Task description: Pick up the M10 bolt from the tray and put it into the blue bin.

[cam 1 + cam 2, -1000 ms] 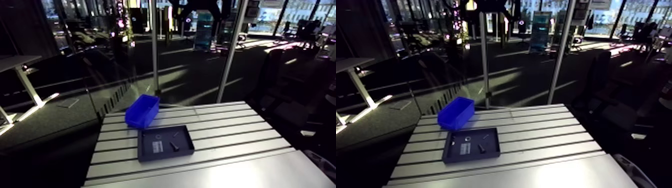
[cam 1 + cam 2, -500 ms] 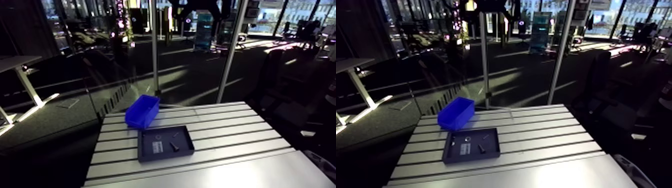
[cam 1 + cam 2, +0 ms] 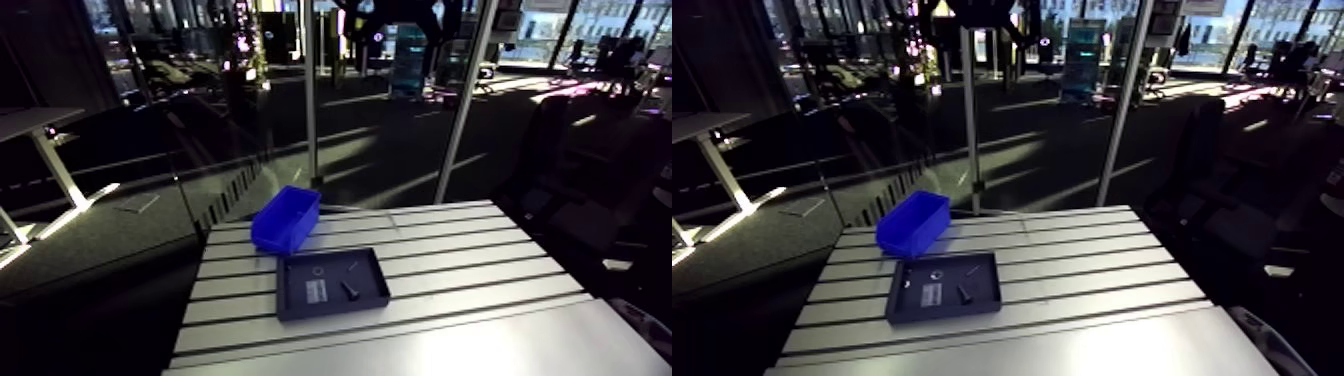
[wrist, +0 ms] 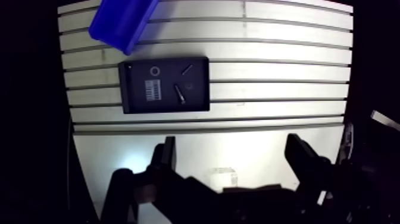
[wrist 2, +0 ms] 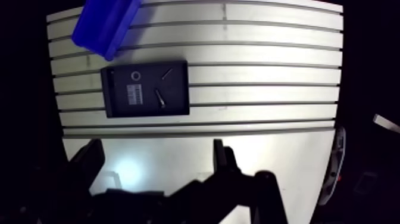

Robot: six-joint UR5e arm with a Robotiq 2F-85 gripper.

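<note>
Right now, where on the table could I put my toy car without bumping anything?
The wide stretch of table beside the tray, away from the blue bin, is bare, and so is the strip between tray and gripper. Only the corner with bin and tray is crowded.

Slotted alu table (image 3: 480,262) w/ dark tray (image 3: 291,312) & blue bin (image 3: 276,234) nearby

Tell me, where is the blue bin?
In the arm view, the blue bin sits at the table's far left corner, just behind the dark tray.
</note>
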